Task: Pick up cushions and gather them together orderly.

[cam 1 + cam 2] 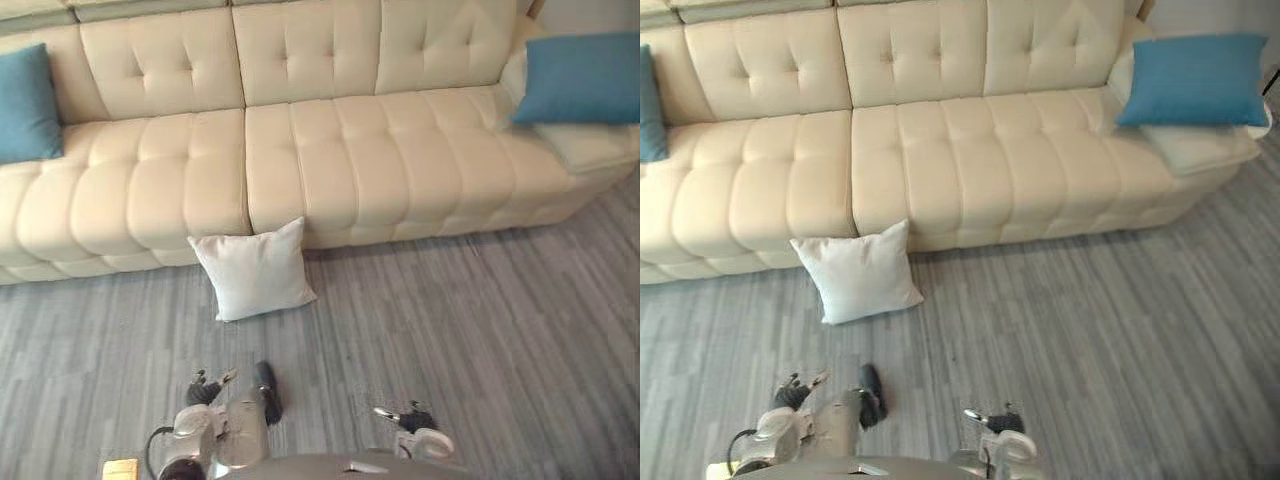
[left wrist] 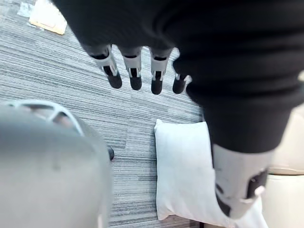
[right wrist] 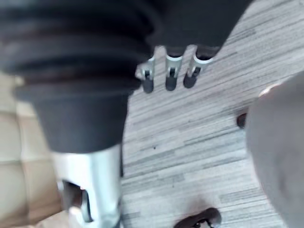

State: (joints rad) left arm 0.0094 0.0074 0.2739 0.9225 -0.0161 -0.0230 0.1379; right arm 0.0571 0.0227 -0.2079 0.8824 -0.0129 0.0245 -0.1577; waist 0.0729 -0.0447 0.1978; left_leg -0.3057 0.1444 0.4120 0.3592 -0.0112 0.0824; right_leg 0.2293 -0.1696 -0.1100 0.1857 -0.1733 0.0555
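Observation:
A white cushion (image 1: 255, 270) stands on the grey floor, leaning against the front of the cream sofa (image 1: 330, 150). One blue cushion (image 1: 25, 105) rests at the sofa's left end. Another blue cushion (image 1: 580, 78) sits at the right end on top of a cream cushion (image 1: 590, 148). My left hand (image 1: 208, 388) hangs low over the floor, short of the white cushion, with straight fingers (image 2: 135, 71) and nothing in it. The white cushion (image 2: 185, 175) lies past that hand. My right hand (image 1: 405, 415) hangs over the bare floor, and its fingers (image 3: 171, 71) are also straight and empty.
The sofa spans the whole back of the view, and grey striped floor (image 1: 480, 320) lies in front of it. A small tan card (image 2: 47, 19) lies on the floor near my left side.

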